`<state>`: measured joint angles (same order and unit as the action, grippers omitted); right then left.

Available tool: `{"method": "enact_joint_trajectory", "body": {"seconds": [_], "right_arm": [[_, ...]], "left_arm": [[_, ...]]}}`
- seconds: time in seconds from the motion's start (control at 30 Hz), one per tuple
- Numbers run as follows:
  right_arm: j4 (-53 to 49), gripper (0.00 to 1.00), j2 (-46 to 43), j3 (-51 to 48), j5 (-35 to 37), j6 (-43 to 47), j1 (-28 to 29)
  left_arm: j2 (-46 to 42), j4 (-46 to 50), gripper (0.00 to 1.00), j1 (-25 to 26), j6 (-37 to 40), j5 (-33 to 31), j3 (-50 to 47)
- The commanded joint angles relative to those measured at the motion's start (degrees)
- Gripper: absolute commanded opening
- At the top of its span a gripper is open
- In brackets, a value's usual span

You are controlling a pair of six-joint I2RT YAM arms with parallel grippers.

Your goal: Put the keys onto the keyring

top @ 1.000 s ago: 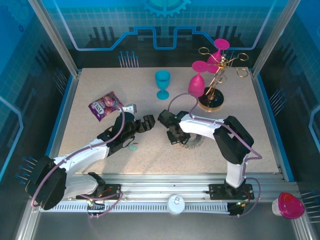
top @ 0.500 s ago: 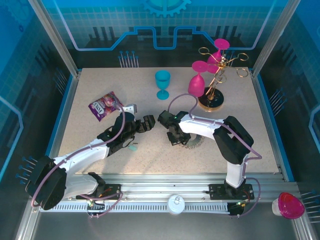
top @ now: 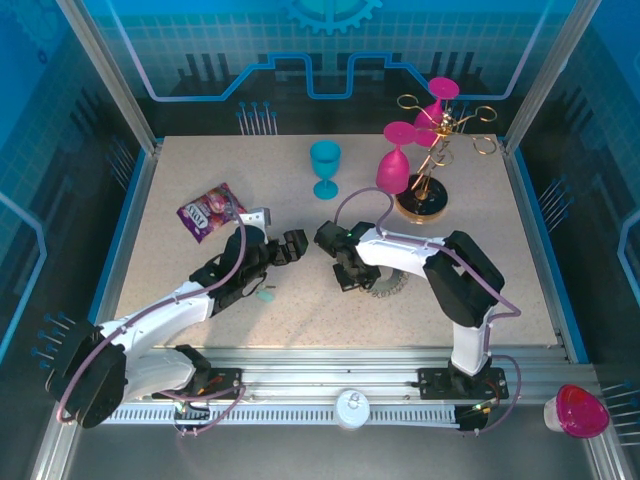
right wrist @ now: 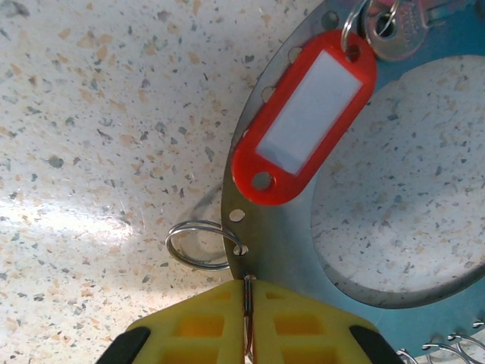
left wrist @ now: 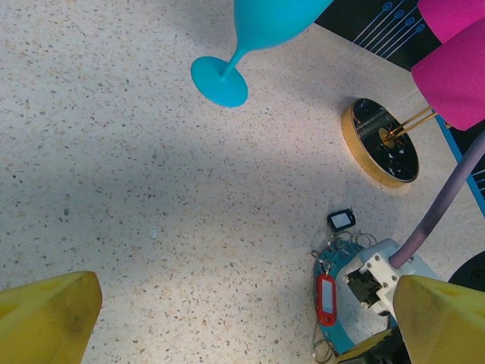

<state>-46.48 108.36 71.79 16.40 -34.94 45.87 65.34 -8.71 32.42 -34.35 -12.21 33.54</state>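
The keyring (right wrist: 282,250) is a flat grey metal ring lying on the speckled table, with small wire loops (right wrist: 195,244) through holes in its rim. A key with a red tag (right wrist: 303,121) and a silver key (right wrist: 395,36) hang from it. My right gripper (right wrist: 248,294) is shut, its yellow pads pinching one thin wire loop at the ring's rim. In the top view the right gripper (top: 346,274) sits at the left edge of the keyring (top: 393,286). A small teal key (top: 266,295) lies loose beside my left arm. My left gripper (top: 293,244) hangs open to the left of the ring, nothing between its fingers (left wrist: 47,318).
A teal goblet (top: 325,166) stands behind the grippers. A golden glass rack (top: 424,203) with pink goblets (top: 394,168) stands at the back right. A purple candy bag (top: 210,212) lies at the left. A black-tagged key (left wrist: 341,220) hangs on the ring's far side.
The left arm has shifted slightly while its gripper stays open. The right gripper holds its place, shut at the ring's rim.
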Motion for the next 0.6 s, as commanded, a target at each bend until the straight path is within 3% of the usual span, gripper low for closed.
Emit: {"method": "enact_joint_trajectory", "body": {"seconds": [0.0, 0.23, 0.37, 0.57], "right_arm": [[-1.6, 0.10, 1.2, 1.0, -1.0, -0.2, 1.0], [-1.8, 0.00, -0.5, 0.9, 0.0, -0.2, 1.0], [-1.9, 0.00, -3.9, 1.3, 1.1, 0.9, 1.0], [2.2, 0.00, -13.7, -0.1, 1.4, 9.7, 1.2]], "left_arm": [[-1.2, 0.7, 0.99, 0.4, 1.0, -1.1, -0.8], [-1.5, 0.7, 0.99, 0.4, 1.3, -1.3, -0.8], [-2.2, 1.6, 0.99, 0.4, 3.4, -2.1, -0.2], [-4.8, 2.6, 0.99, 0.4, 14.5, -1.0, 3.0]]}}
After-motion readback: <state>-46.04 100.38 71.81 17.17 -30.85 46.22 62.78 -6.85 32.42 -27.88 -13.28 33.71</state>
